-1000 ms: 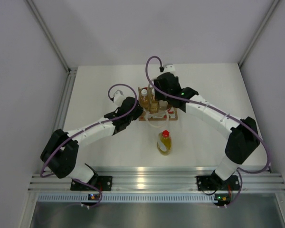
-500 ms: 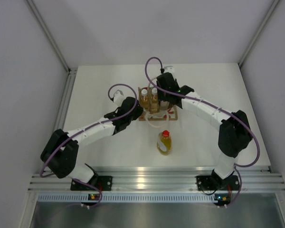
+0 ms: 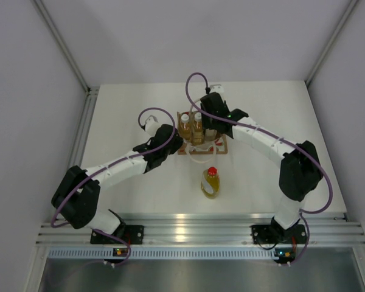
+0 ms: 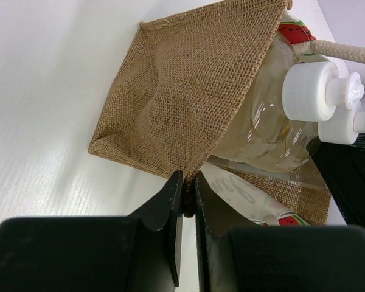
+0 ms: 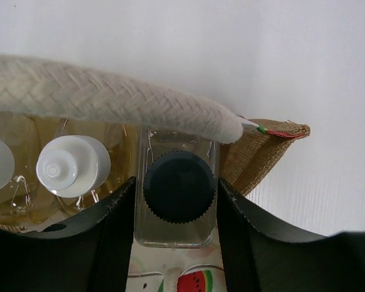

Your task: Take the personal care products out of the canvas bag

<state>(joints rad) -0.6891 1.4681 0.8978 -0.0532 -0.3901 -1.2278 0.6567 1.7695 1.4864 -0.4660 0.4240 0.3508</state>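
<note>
1. Counting one out so far: yellow bottle (image 3: 210,184) lies on the table (image 3: 128,109), near the canvas bag (image 4: 182,103).
2. Left gripper (image 4: 187,194) is pinched tight on the bag's edge.
3. Right gripper (image 5: 176,185) is narrow, jaws pressing the pale bottle (image 5: 177,234) inside the bag.
4. Remaining: that bottle and two amber bottles (image 5: 73,165).

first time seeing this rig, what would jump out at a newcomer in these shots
The canvas bag at the middle of the table draws the eye: the left claw pinches its burlap edge while the right claw has a finger against each side of the dark-capped bottle standing inside. Two white-capped bottles sit beside it in the bag, and a yellow bottle with a red cap stands alone on the table, nearer the robot.
</note>
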